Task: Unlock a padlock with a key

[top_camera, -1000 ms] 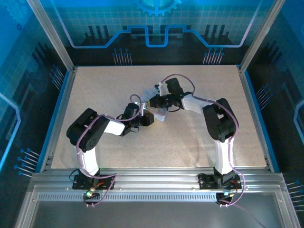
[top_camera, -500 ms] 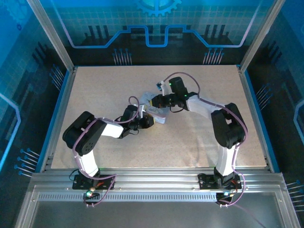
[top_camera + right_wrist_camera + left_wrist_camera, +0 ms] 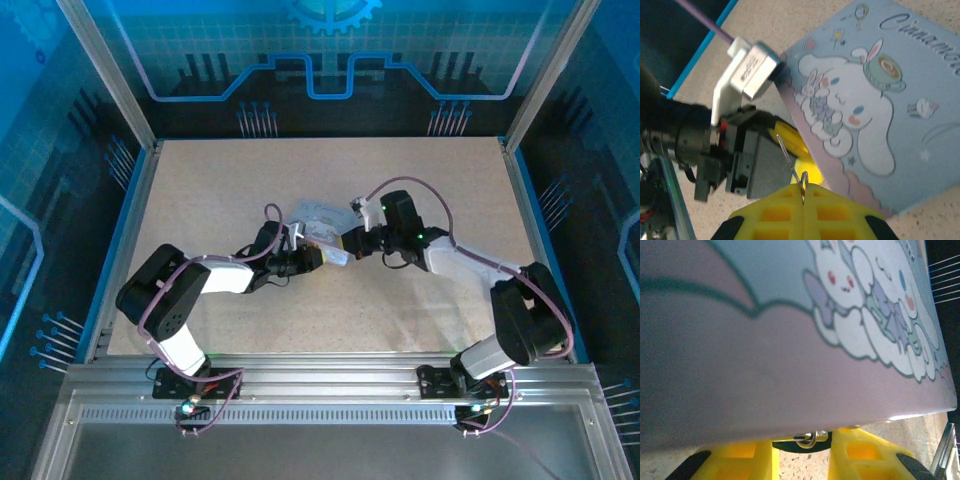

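At the padlock (image 3: 807,439) — key (image 3: 788,156) clamped
The key is pinched by the right gripper (image 3: 803,189); the left gripper holds the padlock.

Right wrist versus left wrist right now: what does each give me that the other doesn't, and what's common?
Right wrist: the right gripper shut on the key, with the left arm's camera housing beyond. Left wrist: the padlock, a small metal loop over a dark body, between the fingers of the left gripper. Both: the printed box lid.
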You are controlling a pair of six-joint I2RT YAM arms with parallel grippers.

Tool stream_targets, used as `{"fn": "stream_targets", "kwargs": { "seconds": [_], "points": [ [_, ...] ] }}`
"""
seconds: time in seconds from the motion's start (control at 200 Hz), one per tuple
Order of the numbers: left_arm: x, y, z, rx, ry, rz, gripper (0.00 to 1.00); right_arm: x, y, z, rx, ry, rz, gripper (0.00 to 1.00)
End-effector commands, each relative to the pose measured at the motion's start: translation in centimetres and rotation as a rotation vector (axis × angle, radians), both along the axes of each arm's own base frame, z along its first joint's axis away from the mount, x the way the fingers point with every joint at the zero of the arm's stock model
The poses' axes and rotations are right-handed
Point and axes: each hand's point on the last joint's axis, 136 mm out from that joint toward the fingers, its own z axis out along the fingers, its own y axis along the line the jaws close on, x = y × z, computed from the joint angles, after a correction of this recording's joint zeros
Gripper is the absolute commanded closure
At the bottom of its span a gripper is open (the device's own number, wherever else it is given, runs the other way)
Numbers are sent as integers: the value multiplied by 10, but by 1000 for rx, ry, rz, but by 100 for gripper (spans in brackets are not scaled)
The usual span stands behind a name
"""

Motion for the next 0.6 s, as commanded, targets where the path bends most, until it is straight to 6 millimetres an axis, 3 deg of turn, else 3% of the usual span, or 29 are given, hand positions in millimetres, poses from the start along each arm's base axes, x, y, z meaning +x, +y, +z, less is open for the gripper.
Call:
{"fn": "stream_targets", "kwargs": {
  "seconds": [0.0, 0.3, 0.595],
  "points": [
    [-5, -9, 20, -63, 14, -18, 76, -13, 4, -2, -34, -84, 16, 100],
    [-8, -10, 22, -121, 76, 19, 79, -44, 5, -40, -58, -116, -10, 100],
    [-12, -7, 21, -146, 131, 65, 80, -53, 7, -74, -108, -146, -47, 100]
  ]
}}
